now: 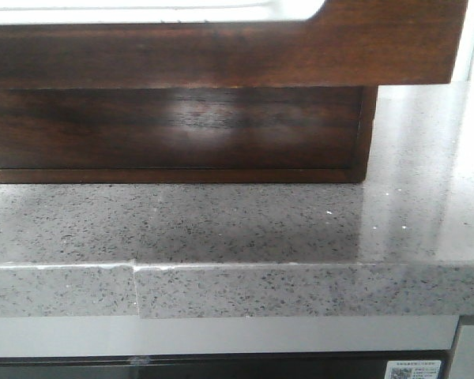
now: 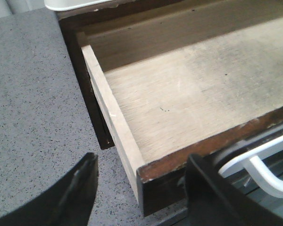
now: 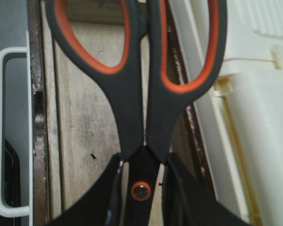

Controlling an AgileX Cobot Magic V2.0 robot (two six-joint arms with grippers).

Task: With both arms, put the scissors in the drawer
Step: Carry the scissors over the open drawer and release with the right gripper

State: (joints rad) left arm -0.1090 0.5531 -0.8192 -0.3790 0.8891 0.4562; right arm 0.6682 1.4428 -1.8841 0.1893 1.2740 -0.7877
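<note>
The drawer (image 1: 221,55) stands pulled out over the counter, dark glossy wood with white showing in its top cut-out. Its pale bare floor (image 2: 193,89) lies open in the left wrist view. My left gripper (image 2: 141,165) is open and sits at the drawer's front corner, one finger beside the side wall and one finger in front of the dark front board. The scissors (image 3: 132,94) have black handles lined with orange. My right gripper (image 3: 144,162) is shut on them near the orange-ringed pivot, holding them above the drawer floor (image 3: 80,117). Their blades are hidden.
The wooden cabinet box (image 1: 174,130) sits on a grey speckled counter (image 1: 221,229). A white bar handle (image 2: 264,169) shows beyond the counter edge, also in the right wrist view (image 3: 0,132). A white plastic rack (image 3: 259,94) stands beside the drawer.
</note>
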